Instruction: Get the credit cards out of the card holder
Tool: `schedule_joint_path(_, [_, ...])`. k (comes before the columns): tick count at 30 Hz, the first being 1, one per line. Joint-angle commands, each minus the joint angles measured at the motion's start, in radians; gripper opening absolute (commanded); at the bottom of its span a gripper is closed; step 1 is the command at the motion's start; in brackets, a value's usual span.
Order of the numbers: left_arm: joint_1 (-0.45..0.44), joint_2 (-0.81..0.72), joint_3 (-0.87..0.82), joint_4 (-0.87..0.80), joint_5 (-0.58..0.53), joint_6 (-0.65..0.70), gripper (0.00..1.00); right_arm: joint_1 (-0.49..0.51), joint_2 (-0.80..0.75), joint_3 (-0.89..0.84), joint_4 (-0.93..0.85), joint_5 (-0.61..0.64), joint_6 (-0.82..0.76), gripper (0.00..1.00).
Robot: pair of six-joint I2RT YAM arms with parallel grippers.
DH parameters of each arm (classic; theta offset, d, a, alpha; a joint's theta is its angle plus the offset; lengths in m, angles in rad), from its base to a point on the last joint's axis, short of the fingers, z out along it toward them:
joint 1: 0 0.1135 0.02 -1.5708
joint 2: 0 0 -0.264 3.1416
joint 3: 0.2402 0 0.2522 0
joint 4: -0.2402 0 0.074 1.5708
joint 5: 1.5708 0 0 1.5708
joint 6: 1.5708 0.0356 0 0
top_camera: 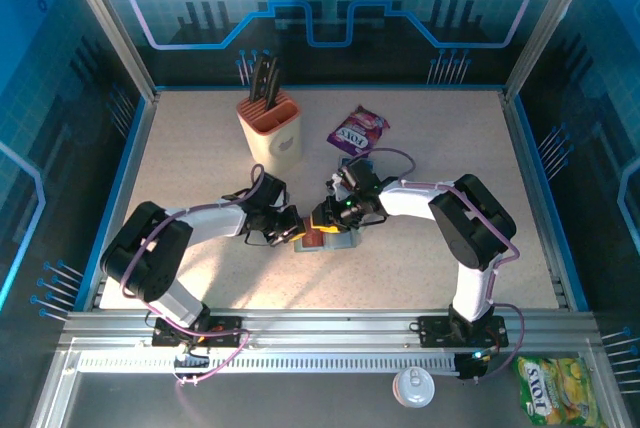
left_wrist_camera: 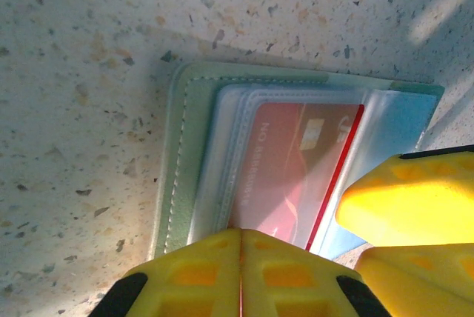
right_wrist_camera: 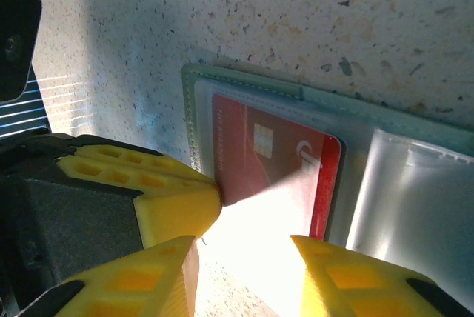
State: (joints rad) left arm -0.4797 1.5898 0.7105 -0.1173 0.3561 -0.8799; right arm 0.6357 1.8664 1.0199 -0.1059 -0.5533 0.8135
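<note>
The grey-blue card holder (top_camera: pixel 341 241) lies open on the speckled table between both grippers. In the left wrist view its stitched panel (left_wrist_camera: pixel 181 154) holds clear sleeves with a red credit card (left_wrist_camera: pixel 289 161) in them. My left gripper (left_wrist_camera: pixel 241 247) is shut on the near edge of that red card (right_wrist_camera: pixel 274 154), its jaws pressed together with a thin red line between them. My right gripper (right_wrist_camera: pixel 244 269) is open, its fingers either side of the card's near end, which is washed out by glare. Other cards are hidden.
A beige and orange knife block (top_camera: pixel 270 130) stands at the back left, and a purple snack packet (top_camera: pixel 358 131) lies behind the grippers. An empty clear sleeve (right_wrist_camera: pixel 415 206) spreads to the right. A yellow packet (top_camera: pixel 548 389) and a white lid (top_camera: pixel 412 386) lie off the table's front.
</note>
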Motion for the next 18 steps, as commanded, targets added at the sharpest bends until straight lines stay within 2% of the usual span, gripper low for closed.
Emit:
schedule_joint_path(1, [0.006, 0.017, 0.001, -0.017, -0.006, 0.033, 0.08, 0.008, -0.022, -0.01, -0.031, 0.013, -0.02, 0.37])
schedule_joint_path(18, [0.007, 0.023, -0.025, -0.03, -0.02, 0.033, 0.07, 0.01, 0.015, -0.006, -0.031, 0.01, -0.02, 0.37])
